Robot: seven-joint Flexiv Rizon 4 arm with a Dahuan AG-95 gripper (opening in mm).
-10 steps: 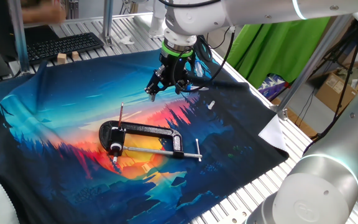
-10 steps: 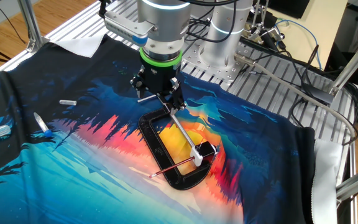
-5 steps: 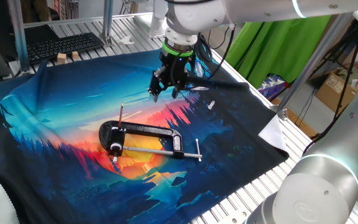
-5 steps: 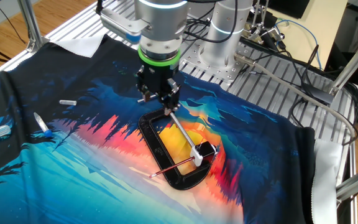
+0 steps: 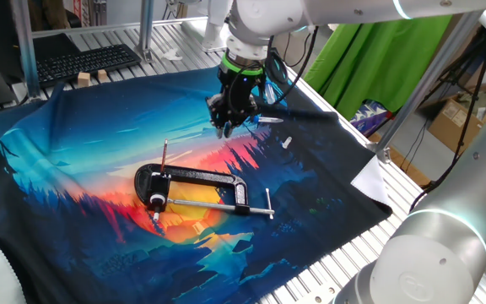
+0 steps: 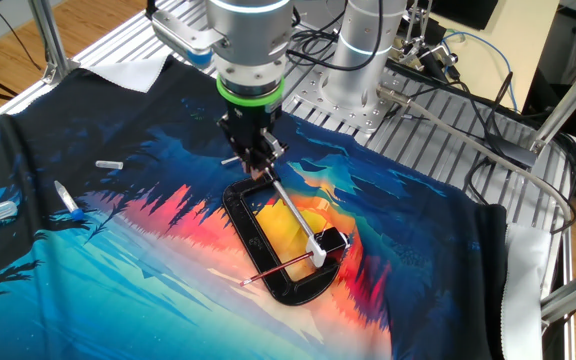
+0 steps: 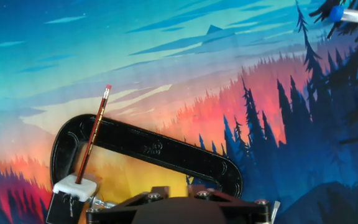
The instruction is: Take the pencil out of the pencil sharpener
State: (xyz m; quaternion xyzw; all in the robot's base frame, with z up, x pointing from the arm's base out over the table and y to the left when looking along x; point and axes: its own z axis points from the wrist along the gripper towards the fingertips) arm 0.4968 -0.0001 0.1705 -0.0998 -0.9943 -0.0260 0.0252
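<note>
The pencil (image 7: pixel 93 134) is a thin reddish-brown stick with a red eraser tip. It lies across the black C-clamp (image 7: pixel 160 150), with its lower end in the small white pencil sharpener (image 7: pixel 75 186) held at the clamp's jaw. It also shows in one fixed view (image 5: pixel 164 158) and in the other fixed view (image 6: pixel 274 270). My gripper (image 5: pixel 229 127) hangs above the cloth beyond the clamp's far end, apart from the pencil. It is empty, and its fingers are nearly closed. The hand view shows only the finger bases (image 7: pixel 157 191) at the bottom edge.
The clamp's silver screw rod (image 5: pixel 226 205) sticks out toward the front right. A blue-capped marker (image 6: pixel 68 203) and a small white piece (image 6: pixel 108 163) lie on the printed cloth. A keyboard (image 5: pixel 87 61) sits beyond the cloth at the back left.
The hand has nearly closed, so the fingers now look narrower from both fixed views. It has stayed about as far from the clamp. Pencil and clamp have not moved.
</note>
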